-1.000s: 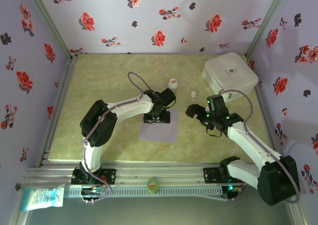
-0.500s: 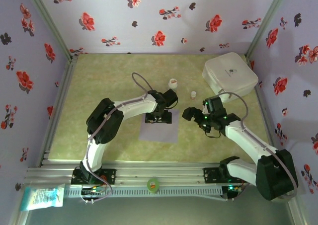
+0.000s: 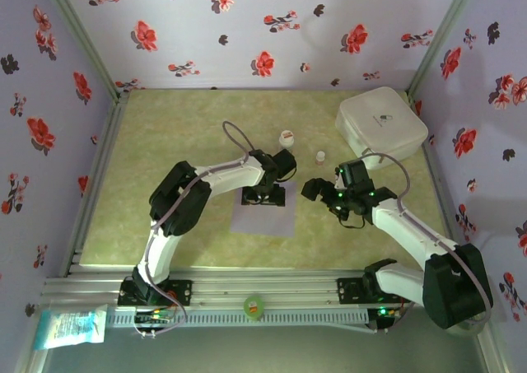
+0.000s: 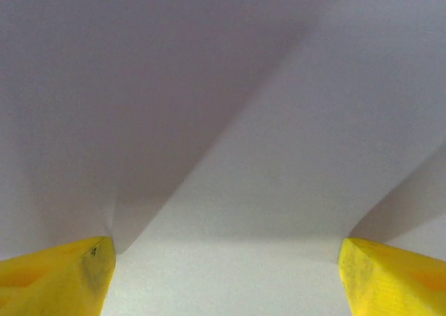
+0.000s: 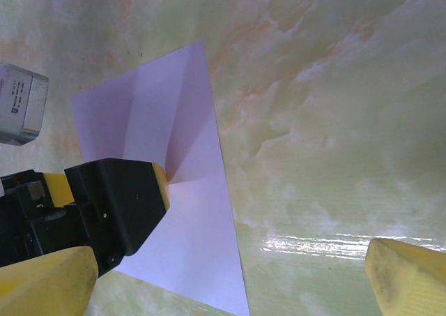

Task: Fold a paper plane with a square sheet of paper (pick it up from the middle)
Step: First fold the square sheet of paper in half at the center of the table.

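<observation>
Top external view: the square sheet of paper (image 3: 262, 222) lies open on the marbled green surface (image 3: 165, 142), roughly midway between the two arms. The left claw (image 3: 263, 197) is lowered over the sheet's far half, its jaws spread wide across the paper and gripping nothing. Just right of the sheet, the right claw (image 3: 323, 188) hangs above bare surface, fully released and empty. Beyond it, a white box (image 3: 380, 119) sits in the far right corner. Two small bottles (image 3: 286, 137) stand apart from the paper, past its far edge.

Left wrist view: pale lilac paper lies close beneath the camera, with the yellow fingertips (image 4: 59, 277) set far apart at the bottom corners. Soft shadows run up from each tip, though whether the tips press the sheet cannot be told from this angle.

Right wrist view: one yellow pad (image 5: 162, 178) of the left claw meets the sheet near its middle, where the claw's shadows fan out toward the paper's far edge. The right claw's own fingertips (image 5: 408, 274) stand wide apart at the bottom of the shot. Between them are a corner of the sheet and glossy surface, with nothing held.
</observation>
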Robot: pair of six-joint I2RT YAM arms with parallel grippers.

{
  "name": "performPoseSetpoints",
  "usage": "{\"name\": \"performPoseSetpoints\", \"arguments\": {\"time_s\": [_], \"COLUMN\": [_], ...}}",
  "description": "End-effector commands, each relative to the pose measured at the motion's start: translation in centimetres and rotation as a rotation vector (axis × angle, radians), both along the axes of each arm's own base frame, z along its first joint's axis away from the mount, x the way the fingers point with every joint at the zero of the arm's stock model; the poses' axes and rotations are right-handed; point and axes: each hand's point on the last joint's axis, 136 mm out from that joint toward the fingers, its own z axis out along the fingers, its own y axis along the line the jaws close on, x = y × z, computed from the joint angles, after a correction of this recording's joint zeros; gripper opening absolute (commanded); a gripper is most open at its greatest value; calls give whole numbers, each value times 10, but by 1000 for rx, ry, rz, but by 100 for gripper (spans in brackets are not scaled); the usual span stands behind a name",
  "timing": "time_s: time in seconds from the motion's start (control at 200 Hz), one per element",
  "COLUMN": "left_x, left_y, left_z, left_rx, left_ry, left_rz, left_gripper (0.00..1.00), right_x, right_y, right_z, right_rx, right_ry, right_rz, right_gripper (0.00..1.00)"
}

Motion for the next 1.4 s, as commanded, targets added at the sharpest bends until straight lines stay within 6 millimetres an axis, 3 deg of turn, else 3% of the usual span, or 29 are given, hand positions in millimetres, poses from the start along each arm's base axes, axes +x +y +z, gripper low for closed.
{"name": "performPoseSetpoints", "arguments": {"time_s": [0.0,0.355,0.95,1.17,1.27,1.395], "left_x": [-6,-10,-10,-5,-1,4], "left_y": [7,11,10,2,0,1], "left_z": [-10,-28,-29,-16,-6,4], "left_rx": [50,65,60,18,-4,-5], "left_ry": [36,54,47,5,-28,-67], "left_rz": [-18,-19,-28,-63,-70,-66], "left_gripper": [84,84,79,70,57,50], "right_x": [-1,0,0,3,6,9], "right_y": [-4,-11,-17,-16,-18,-19], "right_z": [-7,-8,-14,-10,-6,-1], "right_rx": [-26,-63,-90,-85,-89,-92], "right_ry": [3,19,75,64,51,45], "right_rz": [0,-29,-81,-87,-100,-121], "right_gripper": [99,99,99,99,99,99]}}
